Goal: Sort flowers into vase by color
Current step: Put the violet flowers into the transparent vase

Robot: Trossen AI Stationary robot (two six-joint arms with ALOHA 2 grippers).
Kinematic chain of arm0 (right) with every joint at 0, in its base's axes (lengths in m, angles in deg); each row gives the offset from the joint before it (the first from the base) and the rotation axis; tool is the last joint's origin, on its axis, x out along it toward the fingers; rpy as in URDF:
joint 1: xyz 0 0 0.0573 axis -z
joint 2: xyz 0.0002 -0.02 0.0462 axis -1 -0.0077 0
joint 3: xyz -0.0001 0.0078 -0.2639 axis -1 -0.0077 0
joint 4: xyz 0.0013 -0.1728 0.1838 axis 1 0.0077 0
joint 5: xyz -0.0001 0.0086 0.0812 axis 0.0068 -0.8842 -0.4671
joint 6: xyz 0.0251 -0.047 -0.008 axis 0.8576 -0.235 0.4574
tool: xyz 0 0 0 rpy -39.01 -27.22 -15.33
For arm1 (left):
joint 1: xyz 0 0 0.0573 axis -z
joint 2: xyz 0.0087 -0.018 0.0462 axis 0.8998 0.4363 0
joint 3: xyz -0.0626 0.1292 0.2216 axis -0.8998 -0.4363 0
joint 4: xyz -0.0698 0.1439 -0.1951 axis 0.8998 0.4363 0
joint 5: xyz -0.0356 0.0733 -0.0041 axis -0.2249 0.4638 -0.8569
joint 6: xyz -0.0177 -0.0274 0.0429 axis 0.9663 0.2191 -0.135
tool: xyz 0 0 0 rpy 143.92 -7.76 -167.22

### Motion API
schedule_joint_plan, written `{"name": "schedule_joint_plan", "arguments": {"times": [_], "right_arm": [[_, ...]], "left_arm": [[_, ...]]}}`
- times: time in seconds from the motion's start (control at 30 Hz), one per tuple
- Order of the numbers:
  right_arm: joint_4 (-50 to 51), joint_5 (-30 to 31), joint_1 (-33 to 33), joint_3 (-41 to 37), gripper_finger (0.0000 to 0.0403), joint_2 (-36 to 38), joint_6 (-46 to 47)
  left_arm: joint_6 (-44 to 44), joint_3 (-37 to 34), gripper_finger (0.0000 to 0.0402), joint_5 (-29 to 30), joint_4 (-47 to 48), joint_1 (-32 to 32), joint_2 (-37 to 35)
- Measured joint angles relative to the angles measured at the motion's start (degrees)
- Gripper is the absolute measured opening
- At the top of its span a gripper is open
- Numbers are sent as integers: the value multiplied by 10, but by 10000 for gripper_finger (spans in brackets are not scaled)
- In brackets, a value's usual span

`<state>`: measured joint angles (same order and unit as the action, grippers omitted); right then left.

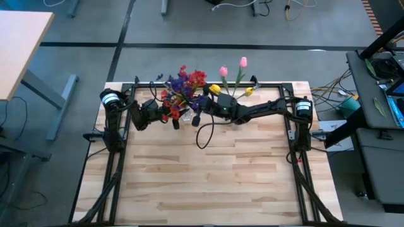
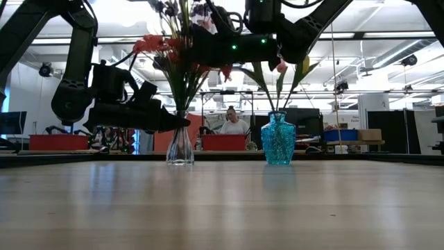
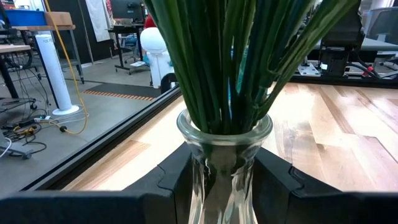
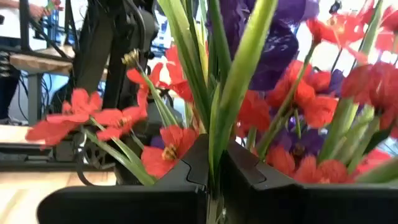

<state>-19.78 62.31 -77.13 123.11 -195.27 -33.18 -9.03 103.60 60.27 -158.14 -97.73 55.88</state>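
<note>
A clear glass vase (image 2: 180, 147) stands near the table's far edge with a bunch of red and purple flowers (image 1: 184, 87) in it, their green stems (image 3: 230, 68) packed into its mouth. To its right stands a blue vase (image 2: 278, 141) holding pink tulip buds (image 1: 223, 70) and yellow tulip buds (image 1: 215, 89). My left gripper (image 3: 221, 186) sits at the clear vase's neck, shut on it. My right gripper (image 4: 214, 180) reaches in higher up among the red and purple blooms, shut on a green stem. My left gripper pinches the clear vase by its narrow neck (image 3: 202, 180), just under the flared rim, one finger on each side. It comes in level from the table's left. The vase stands upright with its base on the table. My right gripper pinches one green stem (image 4: 216, 155) between its two fingers, up among the red and purple blooms. It comes from the table's right, well above the vase mouth. The stem runs upright through the fingers; its lower end is hidden by the gripper.
The table's wooden surface (image 1: 208, 176) stretches bare toward the near edge. A black cable (image 1: 203, 133) hangs in a loop from the right arm. A dark frame rail (image 1: 265, 84) runs along the far edge. A person (image 2: 234, 122) sits in the room behind.
</note>
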Motion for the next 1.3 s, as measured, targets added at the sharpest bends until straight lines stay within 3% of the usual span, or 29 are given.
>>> {"name": "schedule_joint_plan", "arguments": {"times": [0.27,0.57,0.77,1.03,1.3], "right_arm": [[7,11,-1,0,27,2,-5],[70,13,-4,10,130,20,19],[113,40,-11,7,156,40,27],[135,72,-27,5,122,45,23],[157,76,-25,11,23,45,23]], "left_arm": [[0,0,107,0,0,0,0],[0,0,107,0,0,0,0],[0,0,107,0,0,0,0],[0,0,107,0,0,0,0],[0,0,107,0,0,0,0]]}}
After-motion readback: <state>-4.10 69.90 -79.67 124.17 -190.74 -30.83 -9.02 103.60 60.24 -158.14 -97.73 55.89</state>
